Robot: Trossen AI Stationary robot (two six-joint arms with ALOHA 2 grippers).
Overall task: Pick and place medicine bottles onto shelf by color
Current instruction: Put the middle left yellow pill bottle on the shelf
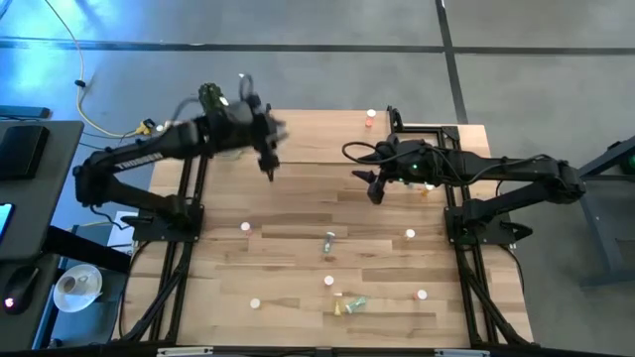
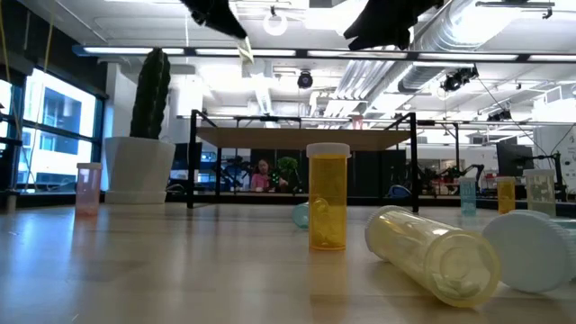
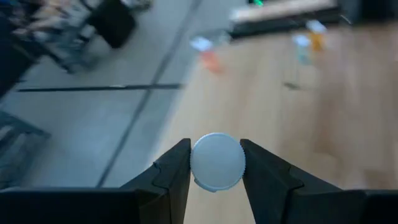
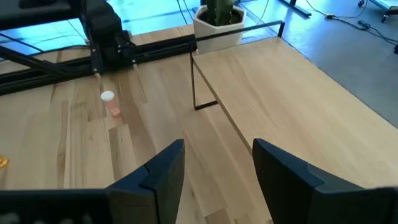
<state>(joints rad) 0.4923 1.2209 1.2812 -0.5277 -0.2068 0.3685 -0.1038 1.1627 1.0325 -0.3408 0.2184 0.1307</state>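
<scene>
My left gripper (image 1: 270, 169) is high above the table, near the shelf's near edge, shut on a small bottle with a white round cap (image 3: 216, 162). In the low view a pale yellowish body (image 2: 245, 50) sticks out below the fingers. My right gripper (image 1: 375, 190) is open and empty, above the table just near of the shelf (image 1: 337, 134). The shelf, a light-wood board on thin black legs (image 4: 196, 81), stands at the table's far side. Several bottles stand or lie on the tabletop, among them an orange-yellow one upright (image 2: 328, 198) and a pale yellow one on its side (image 2: 432, 254). My left gripper pinches the bottle at its white cap (image 3: 194, 163) between the two fingers, one on each side of the round cap. The fingers point more level than down, and the cap's top faces the wrist. The bottle is lifted clear of the table and sticks out below the fingertips (image 2: 245, 50).
A white pot with a cactus (image 2: 144, 144) stands at the shelf's far left. A pink bottle (image 4: 111, 104) stands on the table beside the shelf. White-capped bottles (image 1: 328, 281) are scattered over the near half of the table. Black frame rails (image 1: 179, 248) run along both table sides.
</scene>
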